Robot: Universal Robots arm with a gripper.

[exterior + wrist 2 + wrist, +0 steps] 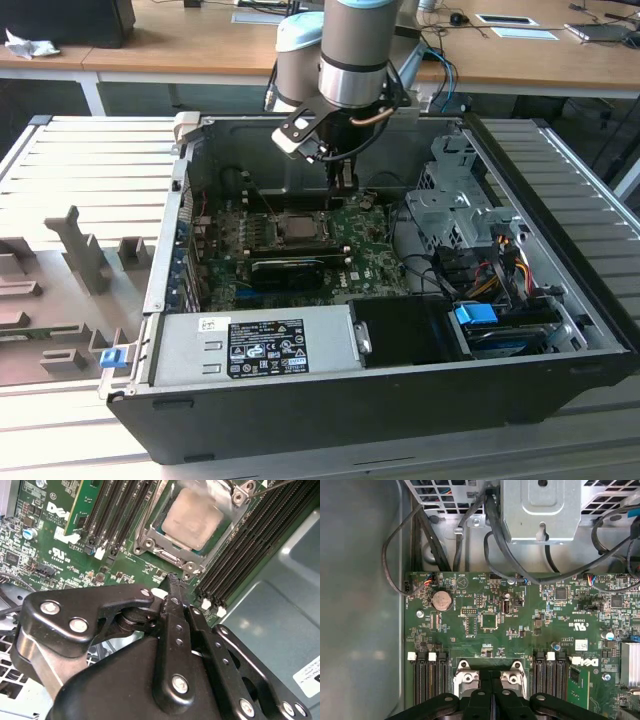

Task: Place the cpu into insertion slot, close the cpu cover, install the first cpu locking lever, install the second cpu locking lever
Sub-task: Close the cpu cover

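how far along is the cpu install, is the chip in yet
Done: the cpu sits in the insertion slot, and the cpu cover looks to be down around it. In hand: nothing. The gripper is shut and empty, its tip beside the socket frame. Left: a thin lever angles away from the frame, so the latching seems unfinished.
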